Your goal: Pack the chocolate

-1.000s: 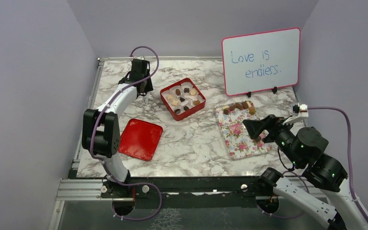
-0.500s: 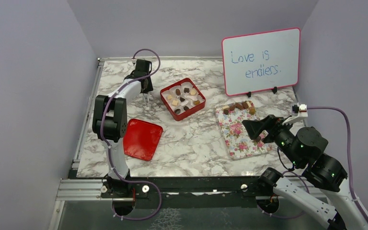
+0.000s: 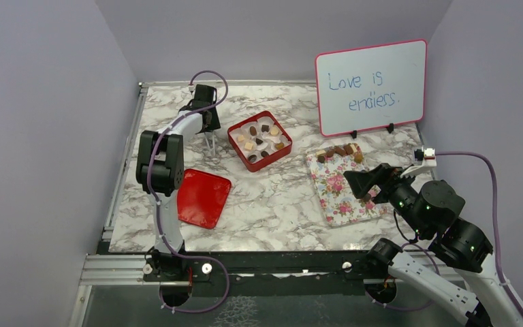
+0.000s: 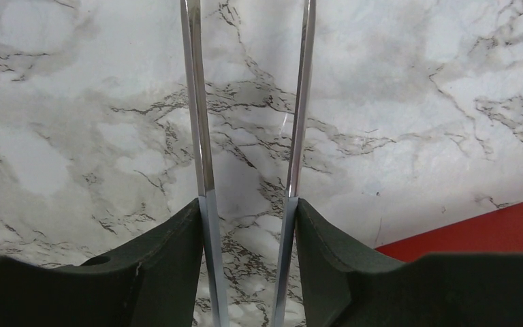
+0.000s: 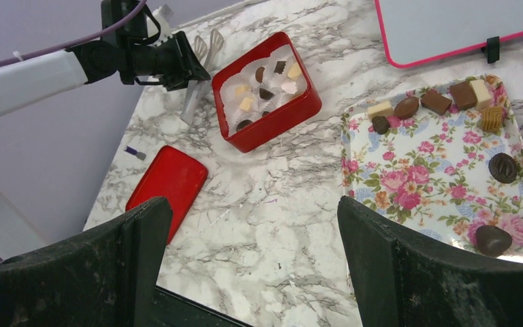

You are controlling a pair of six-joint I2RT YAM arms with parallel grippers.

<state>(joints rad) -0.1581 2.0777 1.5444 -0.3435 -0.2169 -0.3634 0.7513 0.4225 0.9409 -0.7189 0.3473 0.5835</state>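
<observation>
The chocolate lies in two places: several pieces [image 3: 340,151] on the floral tray [image 3: 340,197], and several [image 3: 253,131] in white cups in the red box [image 3: 240,153]. My left gripper [image 3: 208,122] is just left of the box, shut on metal tongs [image 3: 210,141] that point down at the marble. In the left wrist view the tongs' two blades [image 4: 197,102] run between my fingers, gripper [image 4: 248,204]. My right gripper [image 3: 364,182] hovers open and empty over the tray's near right side. The right wrist view shows the tray's chocolate [image 5: 436,102], the box [image 5: 272,126] and the tongs [image 5: 201,68].
A red lid [image 3: 203,197] lies flat at the near left, also in the left wrist view [image 4: 483,231]. A whiteboard [image 3: 371,85] with blue writing stands at the back right. Purple walls close in both sides.
The left arm has folded in, and its gripper with the tongs has shifted slightly nearer and toward the red box. The right arm has not moved.
</observation>
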